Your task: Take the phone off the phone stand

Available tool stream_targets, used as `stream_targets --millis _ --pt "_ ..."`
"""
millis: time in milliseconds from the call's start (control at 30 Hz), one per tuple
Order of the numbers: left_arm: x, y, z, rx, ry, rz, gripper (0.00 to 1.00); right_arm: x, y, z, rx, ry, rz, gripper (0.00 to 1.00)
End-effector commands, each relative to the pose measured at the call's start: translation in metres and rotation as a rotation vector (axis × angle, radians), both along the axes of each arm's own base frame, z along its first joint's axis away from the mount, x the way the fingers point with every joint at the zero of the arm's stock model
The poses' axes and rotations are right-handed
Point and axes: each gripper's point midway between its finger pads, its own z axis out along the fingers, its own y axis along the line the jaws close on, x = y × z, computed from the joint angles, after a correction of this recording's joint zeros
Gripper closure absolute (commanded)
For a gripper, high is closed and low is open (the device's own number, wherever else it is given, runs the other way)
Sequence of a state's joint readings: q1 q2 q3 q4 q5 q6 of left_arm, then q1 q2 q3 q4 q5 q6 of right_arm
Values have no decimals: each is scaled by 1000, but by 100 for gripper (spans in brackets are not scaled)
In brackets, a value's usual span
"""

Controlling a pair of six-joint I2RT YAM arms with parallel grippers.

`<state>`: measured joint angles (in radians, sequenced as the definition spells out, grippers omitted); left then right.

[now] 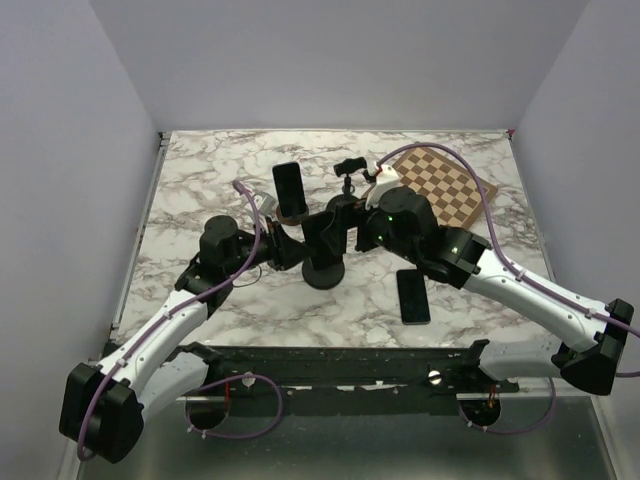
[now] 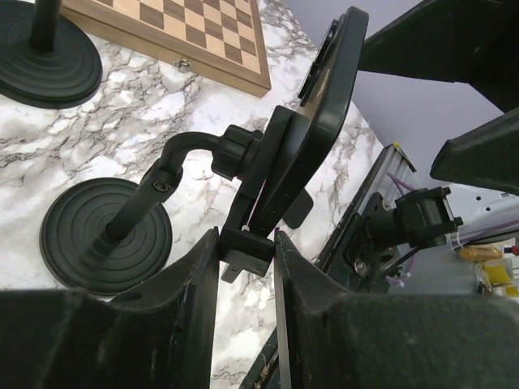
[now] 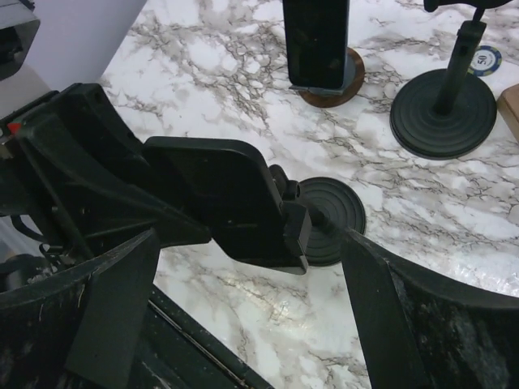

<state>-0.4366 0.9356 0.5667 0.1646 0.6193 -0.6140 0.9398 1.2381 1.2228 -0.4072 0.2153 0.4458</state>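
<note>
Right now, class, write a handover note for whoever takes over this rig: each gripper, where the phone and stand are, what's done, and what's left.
Grippers: the left gripper is shut on the lower lip of the phone stand, bracing it. The right gripper is open, with both fingers still short of the phone and no grip yet.
Things: the phone sits in the stand's cradle, mid-table.
Done: the left arm is in position.
Left: bring the right gripper to the phone and close on it, then draw it out of the cradle.
</note>
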Motion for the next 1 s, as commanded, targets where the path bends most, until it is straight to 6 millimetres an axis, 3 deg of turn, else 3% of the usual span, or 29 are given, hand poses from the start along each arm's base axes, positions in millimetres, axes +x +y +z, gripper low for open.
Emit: stream_targets --millis 0,233,400,600,967 --pt "3 1 23 -30 -66 31 67 2 -3 5 34 13 -49 1" --pt "3 3 24 -46 -114 40 36 7 -4 7 38 37 -97 0" --pt "3 4 20 -15 -135 29 29 5 -4 14 38 47 -89 0" --pt "-9 8 8 -10 -169 12 27 -5 2 20 58 35 -12 0" --pt "-2 1 15 -86 -180 34 49 -6 9 16 49 37 22 0"
